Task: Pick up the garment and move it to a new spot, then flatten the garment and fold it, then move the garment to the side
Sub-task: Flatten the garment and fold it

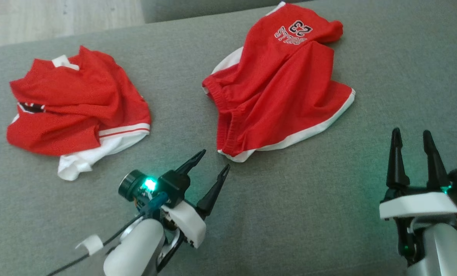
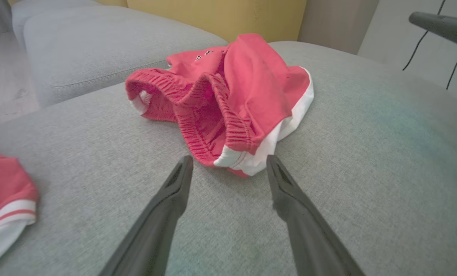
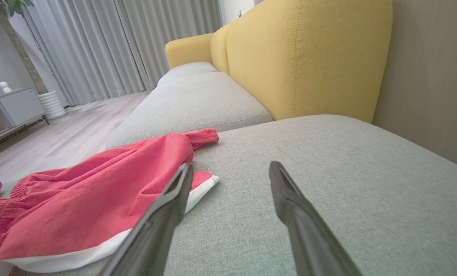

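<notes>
A crumpled red garment [image 1: 282,88], shorts with white trim and the number 23, lies on the grey sofa cushion [image 1: 328,207] at centre right. My left gripper [image 1: 215,159] is open, its tips just short of the shorts' near waistband corner. In the left wrist view that elastic waistband and white hem [image 2: 247,161] sit between the tips of my left gripper [image 2: 229,158] without touching them. My right gripper [image 1: 411,133] is open and empty over bare cushion, to the right of the shorts' hem. In the right wrist view the shorts [image 3: 98,184] lie left of the right gripper [image 3: 231,165].
A second red-and-white garment [image 1: 71,103] lies bunched at the left of the cushion; its striped edge [image 2: 2,214] shows in the left wrist view. A yellow backrest [image 3: 308,57] and another grey cushion [image 3: 190,103] lie beyond. Wooden floor [image 1: 40,19] borders the far left.
</notes>
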Controlling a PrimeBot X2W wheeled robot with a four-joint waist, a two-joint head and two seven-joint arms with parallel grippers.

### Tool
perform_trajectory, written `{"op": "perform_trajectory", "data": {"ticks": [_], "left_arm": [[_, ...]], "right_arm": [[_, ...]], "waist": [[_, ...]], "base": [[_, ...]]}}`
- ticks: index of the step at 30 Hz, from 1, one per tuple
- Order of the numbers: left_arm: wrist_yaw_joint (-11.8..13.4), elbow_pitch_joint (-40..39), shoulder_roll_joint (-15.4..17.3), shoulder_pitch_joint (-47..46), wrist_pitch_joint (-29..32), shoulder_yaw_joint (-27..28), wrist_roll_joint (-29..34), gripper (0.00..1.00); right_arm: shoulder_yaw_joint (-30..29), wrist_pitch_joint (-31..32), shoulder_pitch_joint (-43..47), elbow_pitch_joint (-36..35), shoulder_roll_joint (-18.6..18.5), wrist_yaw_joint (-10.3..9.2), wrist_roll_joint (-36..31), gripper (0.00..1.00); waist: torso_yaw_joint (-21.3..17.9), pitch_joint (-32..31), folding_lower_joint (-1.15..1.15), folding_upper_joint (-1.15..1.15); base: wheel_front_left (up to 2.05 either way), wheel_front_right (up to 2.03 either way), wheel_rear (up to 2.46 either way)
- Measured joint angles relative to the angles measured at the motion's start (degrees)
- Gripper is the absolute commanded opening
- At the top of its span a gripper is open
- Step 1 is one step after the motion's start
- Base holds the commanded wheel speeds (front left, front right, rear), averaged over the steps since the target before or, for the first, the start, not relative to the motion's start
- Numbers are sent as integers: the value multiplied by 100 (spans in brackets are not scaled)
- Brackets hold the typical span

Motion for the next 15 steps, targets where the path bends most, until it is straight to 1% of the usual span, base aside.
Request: {"op": "perform_trajectory", "data": {"ticks": [6,15], "left_arm": [[-23,278,90,-402,51,-355,-94,100],[-23,710,100,-756,-67,-639,-300,100]], "right_arm": [[81,0,-174,-16,0,0,45,100],[155,0,-183,0,0,0,142,100]], "waist": [[-142,166,0,0],[-337,240,-1,0]], "base": [[0,0,0],[0,0,0]]}}
